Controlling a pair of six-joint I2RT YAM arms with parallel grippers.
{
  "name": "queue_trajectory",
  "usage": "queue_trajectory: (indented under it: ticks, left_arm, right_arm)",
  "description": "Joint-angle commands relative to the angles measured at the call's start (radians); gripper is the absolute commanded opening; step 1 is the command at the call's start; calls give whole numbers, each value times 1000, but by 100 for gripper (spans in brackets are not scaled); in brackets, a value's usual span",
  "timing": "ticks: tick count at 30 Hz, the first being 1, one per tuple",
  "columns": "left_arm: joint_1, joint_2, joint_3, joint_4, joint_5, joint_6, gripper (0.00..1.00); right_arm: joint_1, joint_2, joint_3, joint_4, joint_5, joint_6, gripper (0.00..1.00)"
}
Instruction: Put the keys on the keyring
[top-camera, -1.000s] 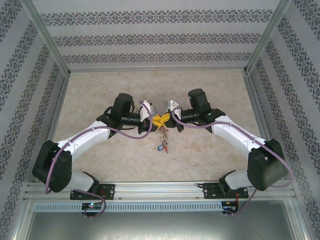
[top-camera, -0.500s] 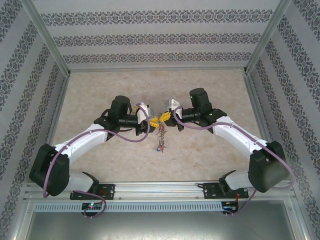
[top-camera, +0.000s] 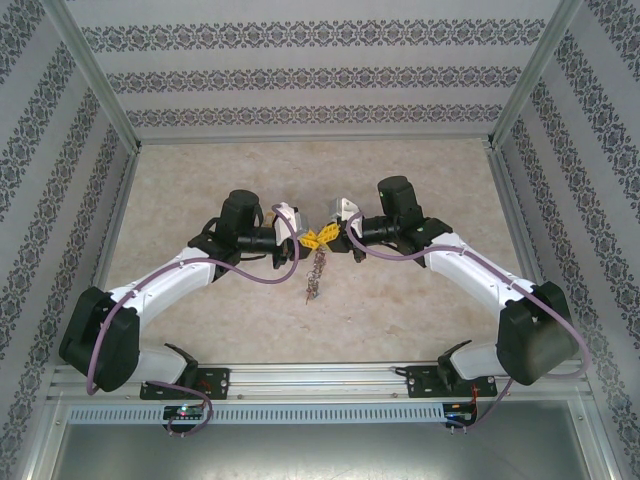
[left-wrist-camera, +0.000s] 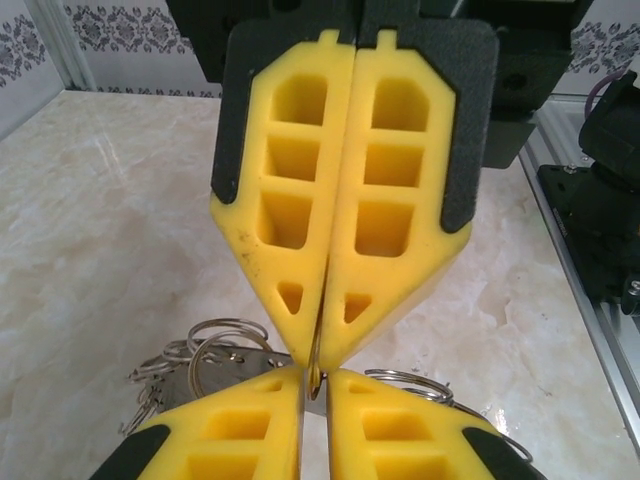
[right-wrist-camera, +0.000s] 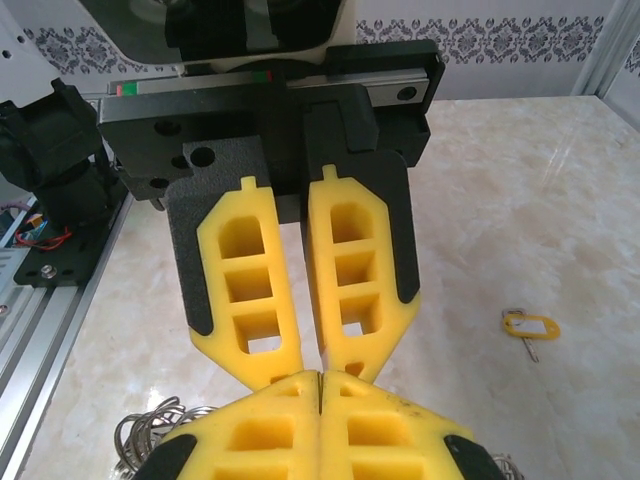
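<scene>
1. Top external view: my two arms reach in from the near edge and meet nose to nose over the middle of the tabletop (top-camera: 420, 180). The yellow tips of my left tool (top-camera: 311, 241) and my right tool (top-camera: 327, 236) are touching or very nearly so.
2. The keys (top-camera: 316, 272) trail from that meeting point toward the near edge as a thin string of metal. From above I cannot tell whether the bunch hangs free or lies on the tabletop.
3. In the left wrist view, my left tool (left-wrist-camera: 315, 385) shows at the bottom edge with its two fingers a narrow slot apart. My right tool (left-wrist-camera: 320, 340) faces the camera, its fingers pressed flat together along their whole length.
4. A thin metal edge (left-wrist-camera: 316, 378) sticks out from between the right tool's tips and runs down into the left tool's slot. I cannot tell whether my left fingers pinch it. I also cannot tell whether it is the rim of the keyring or the blade of a key.
5. Wire rings (left-wrist-camera: 222, 345) show below and behind the tools on both sides, low over the marbled tabletop.
6. In the right wrist view, my right tool (right-wrist-camera: 320, 385) sits together at the bottom. My left tool (right-wrist-camera: 312, 355) stands opposite, its fingers parted at the base and drawing in toward the tips, which are hidden behind mine.
7. A yellow-tagged key (right-wrist-camera: 530, 327) lies flat and alone on the tabletop, well apart from both tools.
</scene>
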Motion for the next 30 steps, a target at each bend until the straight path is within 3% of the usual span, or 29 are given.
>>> queue_trajectory:
  ticks: [1,4,6,14,17,23,30]
  left_arm:
    - [9,6,36,43,54,-14,13]
    - [8,2,36,43,63,-12,11]
    - [8,-1,37,37,70,-6,0]
    - [8,3,9,67,32,-24,0]
    - [9,2,10,56,21,-25,0]
    - [8,2,10,46,29,-20,0]
    - [7,8,38,-11,59,24,0]
  right_arm:
    - [16,-6,11,22,-31,-19,0]
    - [23,-4,13,-11,-3,-49,0]
    - [25,-5,7,-9,7,-52,0]
    - [28,-9,21,-130,93,-136,0]
    - [21,-17,17,-165,121,-151,14]
    - [-9,-44,-3,-194,134,-158,28]
    - [-32,-51,-7,-211,126,-174,30]
